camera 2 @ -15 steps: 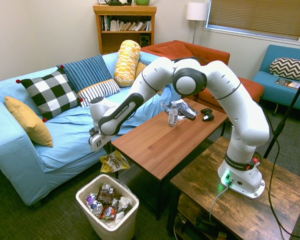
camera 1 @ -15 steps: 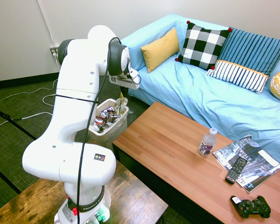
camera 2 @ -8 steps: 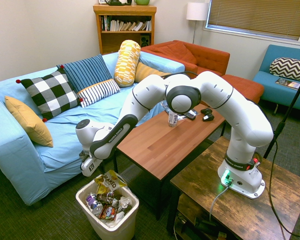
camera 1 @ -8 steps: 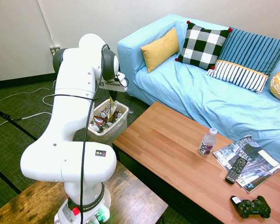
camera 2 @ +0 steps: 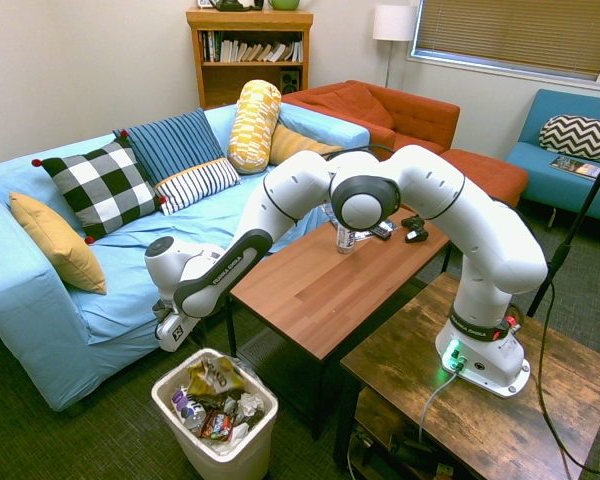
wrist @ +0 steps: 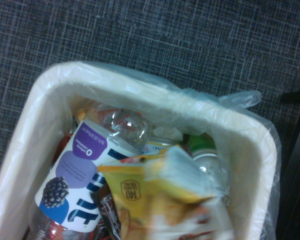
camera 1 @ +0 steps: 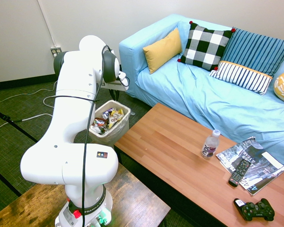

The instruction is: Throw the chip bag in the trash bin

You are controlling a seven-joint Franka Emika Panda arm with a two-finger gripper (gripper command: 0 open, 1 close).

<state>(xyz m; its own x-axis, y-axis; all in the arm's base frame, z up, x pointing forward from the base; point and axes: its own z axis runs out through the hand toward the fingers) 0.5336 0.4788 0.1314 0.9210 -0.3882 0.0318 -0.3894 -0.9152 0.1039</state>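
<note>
Gripper (camera 1: 114,95) near bin (camera 1: 114,135), bag (camera 1: 115,117) inside

The floor (wrist: 115,35) beside the white bin (wrist: 249,145) offers free passage; knotted liner (wrist: 242,99) protrudes.

The chip bag (wrist: 165,195) is a crumpled yellow-and-white packet with dark print, lying on the heap inside the trash bin (camera 2: 264,421), at lower left of the second exterior view. In the wrist view it fills the lower middle, partly blurred. The bin is a white rectangular basket with a rounded rim and clear liner, upright on the floor, left of centre in the first exterior view.
</note>
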